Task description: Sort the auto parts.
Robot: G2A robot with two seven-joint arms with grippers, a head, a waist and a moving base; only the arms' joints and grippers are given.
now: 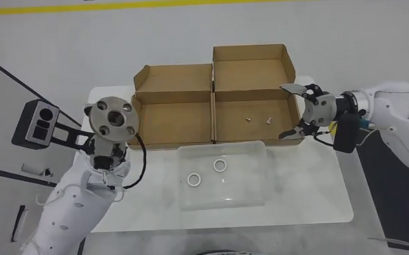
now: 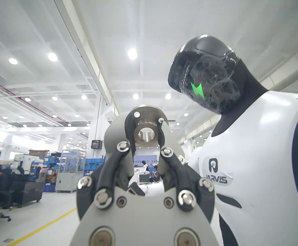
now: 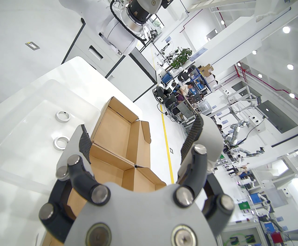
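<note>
The left gripper [image 2: 144,139] was closed on a flanged metal hub [image 1: 115,116], its fingers [image 2: 129,130] clamped on either side of the hub's barrel. It was held up over the table's [image 1: 310,198] left edge, flange facing up. The right gripper [image 1: 294,112] stood wide open and held nothing, at the right wall of the right cardboard box [image 1: 254,74], toward the table's right edge. 2 screws [image 1: 247,117] lay in that box. 2 metal rings [image 1: 193,179] lay in the clear tray [image 1: 252,194] by the near edge.
</note>
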